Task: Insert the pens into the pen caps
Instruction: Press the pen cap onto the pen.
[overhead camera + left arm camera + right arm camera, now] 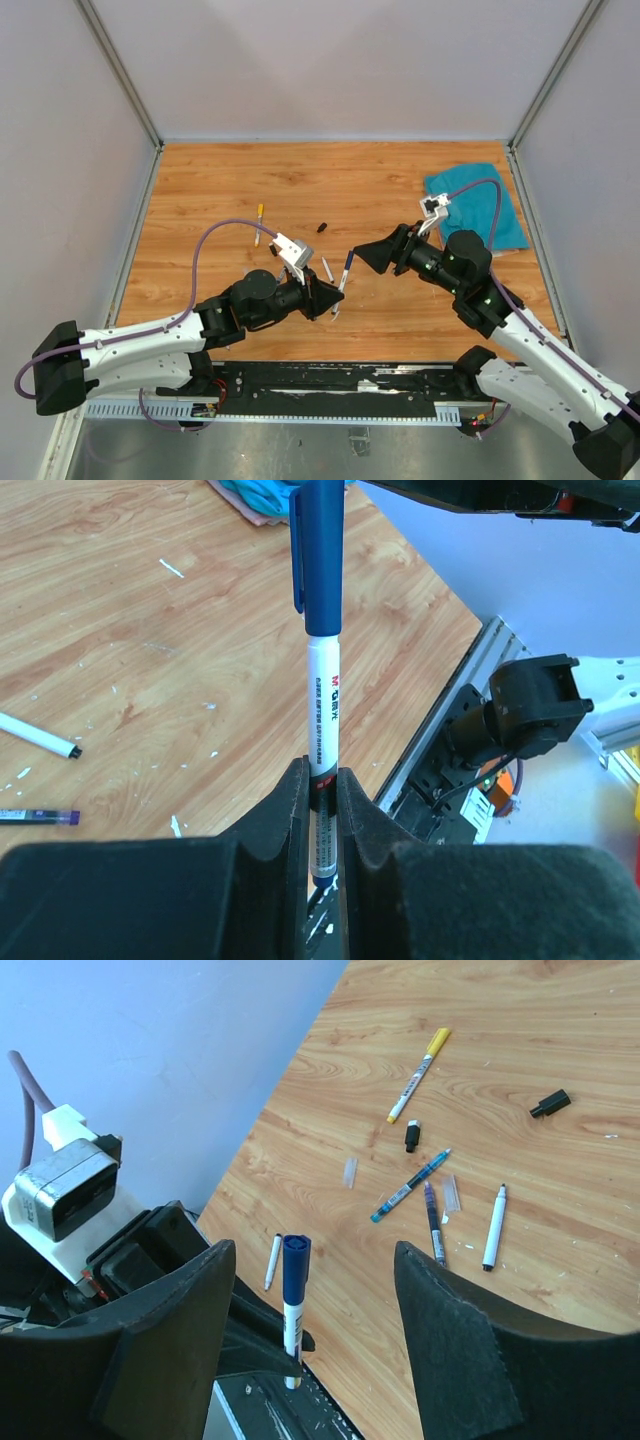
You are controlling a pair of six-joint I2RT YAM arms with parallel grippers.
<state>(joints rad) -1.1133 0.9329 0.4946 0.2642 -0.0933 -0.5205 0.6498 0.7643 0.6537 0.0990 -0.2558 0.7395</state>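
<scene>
I see left end effector (322,776) clamping pen (324,695) low on barrel, blue cap (318,540) on its top. The right end effector (315,1252) is wide, near cap, not touching. I'd confirm cap is seated, push along barrel if not, then lay it on bench (400,180).

Pens (258,226) on table (220,180), left of cloth (478,205)

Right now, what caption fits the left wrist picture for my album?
Left gripper clamps a white pen wearing its blue cap, wooden table beyond.
</scene>
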